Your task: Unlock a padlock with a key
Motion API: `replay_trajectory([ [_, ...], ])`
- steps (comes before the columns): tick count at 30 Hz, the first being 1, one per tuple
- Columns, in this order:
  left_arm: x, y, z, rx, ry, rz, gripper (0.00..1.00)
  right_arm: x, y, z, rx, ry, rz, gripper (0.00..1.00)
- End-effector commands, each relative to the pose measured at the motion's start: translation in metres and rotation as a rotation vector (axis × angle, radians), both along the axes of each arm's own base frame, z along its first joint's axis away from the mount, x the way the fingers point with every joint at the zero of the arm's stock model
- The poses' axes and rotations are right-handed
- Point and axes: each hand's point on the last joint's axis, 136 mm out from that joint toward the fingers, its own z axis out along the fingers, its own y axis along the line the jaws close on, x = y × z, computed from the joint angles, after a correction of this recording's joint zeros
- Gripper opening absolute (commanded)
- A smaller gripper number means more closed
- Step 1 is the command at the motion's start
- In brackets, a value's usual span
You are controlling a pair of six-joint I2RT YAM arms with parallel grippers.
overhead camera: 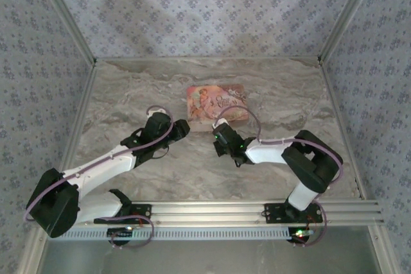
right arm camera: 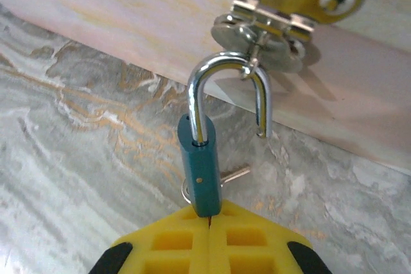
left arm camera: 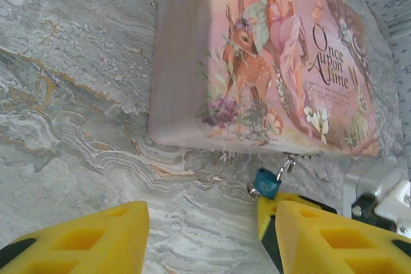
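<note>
Right gripper (right arm camera: 209,217) clenched on the bottom end of the blue padlock (right arm camera: 200,168), fingers meeting around it. Padlock is hooked by its shackle (right arm camera: 225,67) through the hasp (right arm camera: 263,30) on the near side of the pink tin (left arm camera: 270,62); one shackle leg stands free of the body. Left gripper (left arm camera: 212,222) released, holding nothing, raised over the table (left arm camera: 77,94), just beside the padlock.

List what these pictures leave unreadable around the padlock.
- Right wrist: the padlock's lower end and keyhole, covered by the right claw; a silvery pin behind its body, key or not unclear.
- Top external: the padlock, too small beside the right claw.
- Left wrist: the shackle's state, too small and blurred.
</note>
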Motion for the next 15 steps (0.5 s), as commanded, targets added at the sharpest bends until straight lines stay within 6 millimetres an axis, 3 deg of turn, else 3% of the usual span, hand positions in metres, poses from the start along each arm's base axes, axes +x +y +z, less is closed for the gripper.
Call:
replay_trajectory([
  [1, 0.001, 0.004, 0.005, 0.0, -0.021, -0.003, 0.54, -0.014, -0.004, 0.007, -0.024, 0.012, 0.067, 0.0],
  [9, 0.005, 0.007, 0.004, 0.002, -0.028, -0.001, 0.54, -0.028, 0.003, 0.024, -0.022, 0.013, 0.243, 0.0],
  [15, 0.013, 0.011, 0.005, -0.002, -0.035, 0.008, 0.54, -0.028, -0.002, 0.024, -0.084, 0.013, 0.281, 0.0],
])
